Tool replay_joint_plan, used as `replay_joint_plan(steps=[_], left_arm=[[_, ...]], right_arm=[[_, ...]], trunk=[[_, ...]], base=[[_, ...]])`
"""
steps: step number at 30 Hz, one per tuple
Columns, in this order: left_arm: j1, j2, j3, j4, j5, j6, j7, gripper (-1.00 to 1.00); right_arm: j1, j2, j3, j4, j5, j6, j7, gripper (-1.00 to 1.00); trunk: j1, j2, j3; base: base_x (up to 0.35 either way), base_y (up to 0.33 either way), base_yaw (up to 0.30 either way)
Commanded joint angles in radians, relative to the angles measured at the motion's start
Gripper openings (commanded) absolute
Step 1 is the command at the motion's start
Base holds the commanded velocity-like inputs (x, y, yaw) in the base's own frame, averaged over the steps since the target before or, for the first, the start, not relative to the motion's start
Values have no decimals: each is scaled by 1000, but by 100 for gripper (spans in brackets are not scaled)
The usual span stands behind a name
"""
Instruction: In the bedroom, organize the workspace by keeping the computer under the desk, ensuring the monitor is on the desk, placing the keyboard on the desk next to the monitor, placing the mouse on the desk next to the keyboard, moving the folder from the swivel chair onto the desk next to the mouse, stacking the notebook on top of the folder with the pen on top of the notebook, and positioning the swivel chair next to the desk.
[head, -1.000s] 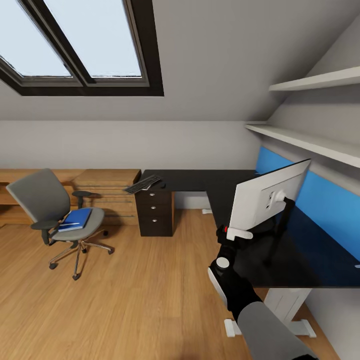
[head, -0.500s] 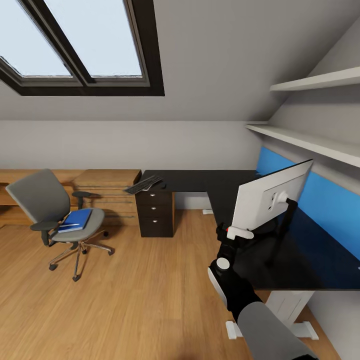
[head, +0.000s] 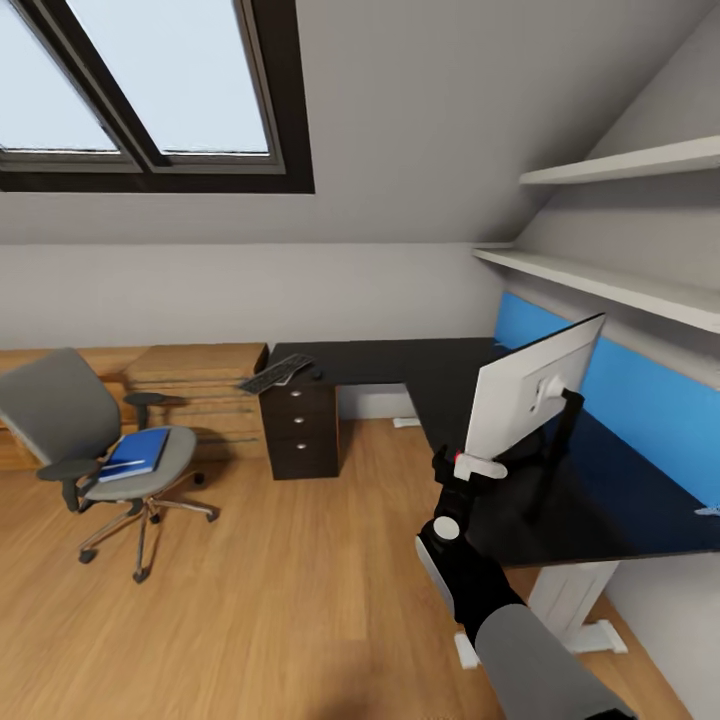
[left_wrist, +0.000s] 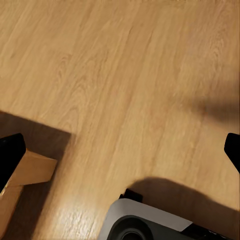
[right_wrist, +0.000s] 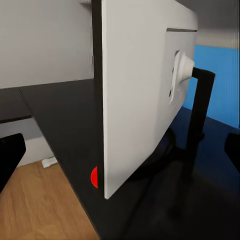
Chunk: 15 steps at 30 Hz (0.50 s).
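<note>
The monitor stands on the black desk with its white back toward me; its edge and red dot show in the right wrist view. My right gripper is open at its lower near corner, the screen edge between the fingers. The keyboard and mouse lie on the desk's far left end. The blue folder rests on the swivel chair, left of the desk. I cannot make out the notebook or pen. The computer is out of view. My left gripper hangs open over the floor.
A dark drawer unit stands under the desk's left end, with a light-wood chest beside it. Shelves and a blue panel line the right wall. Wood floor lies open between the chair and the desk.
The whole picture has slid left, so the camera turned. My right gripper stays at the monitor's lower corner. Chair, folder and keyboard keep their places in the room.
</note>
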Motion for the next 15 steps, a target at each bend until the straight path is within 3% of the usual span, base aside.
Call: replay_joint_plan(steps=[1, 7, 11, 15], left_arm=[[-1, 0, -2, 0, -4, -2, 6, 100], [-1, 1, -2, 0, -4, -1, 6, 100], [-1, 1, -2, 0, -4, -1, 6, 100], [-1, 0, -2, 0, -4, -1, 7, 100]], right_arm=[[-1, 0, 1, 2, 5, 0, -6, 100], [-1, 0, 2, 3, 5, 0, -4, 100], [-1, 0, 3, 4, 5, 0, -4, 100], [-1, 0, 6, 5, 5, 1, -4, 100]], trunk=[[1, -2, -2], [1, -2, 0], [1, -2, 1], [1, -2, 1]], base=[[0, 323, -251], [0, 275, -257], [0, 99, -239], [0, 17, -62]])
